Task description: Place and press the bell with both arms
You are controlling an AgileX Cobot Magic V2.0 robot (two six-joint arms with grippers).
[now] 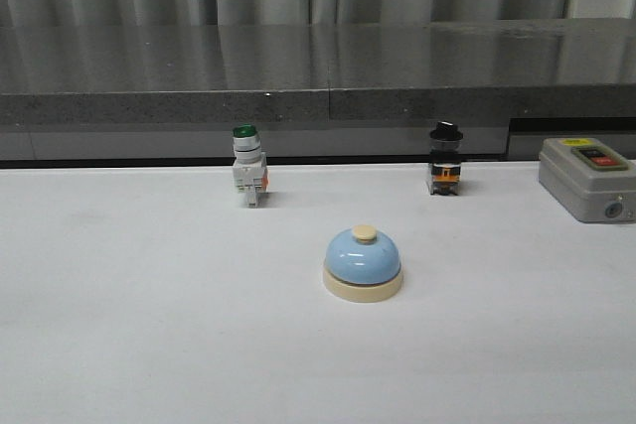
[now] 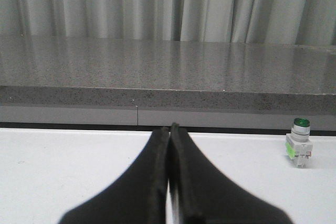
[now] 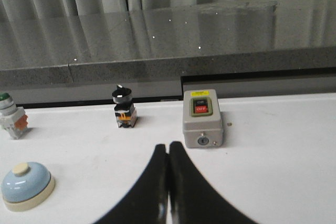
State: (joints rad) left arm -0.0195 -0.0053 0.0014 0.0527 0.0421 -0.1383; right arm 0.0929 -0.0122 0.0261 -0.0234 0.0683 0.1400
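The bell [image 1: 363, 261] is shiny blue with a cream button, sitting on the bench [image 1: 149, 325]. Both jaws are squeezed tight, holding nothing.

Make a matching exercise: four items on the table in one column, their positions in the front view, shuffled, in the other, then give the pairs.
Items:
1. bell
2. green-capped switch
3. black-capped switch
4. grey ON/OFF box

Positions:
A. far right, at the picture's edge
B. back row, left of centre
C. nearest the camera, centre
D. back row, right of centre

Pairs: 1-C, 2-B, 3-D, 4-A
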